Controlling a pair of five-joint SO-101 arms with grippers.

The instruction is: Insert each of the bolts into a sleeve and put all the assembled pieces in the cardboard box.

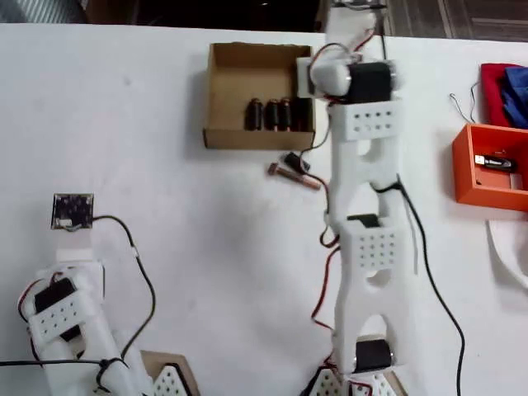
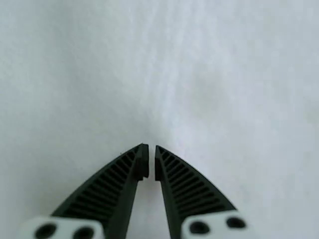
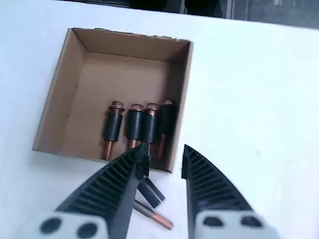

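— How far along?
— Four copper bolts in black sleeves (image 3: 137, 124) lie in the brown cardboard box (image 3: 55, 104). One bare copper bolt (image 3: 152, 215) and a loose black sleeve (image 3: 151, 191) lie on the white table (image 1: 165, 247), just outside the box's wall.
— Grippers?
— The right gripper (image 3: 165, 152) hangs parted and empty above that pair. The left gripper (image 2: 149, 157) is nearly closed and empty.

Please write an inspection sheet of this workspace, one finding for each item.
Surface: white table.
Job's things: brown cardboard box holds four copper bolts in black sleeves; one loose copper bolt and one loose black sleeve lie beside it.
Clutter: orange plastic tray with a small black object; red cloth.
End effectors: left end effector shut, above bare table; right end effector open, by the box.
Cables: black cable by the left arm; red wires along the right arm.
Surroundings: dark area beyond the table.
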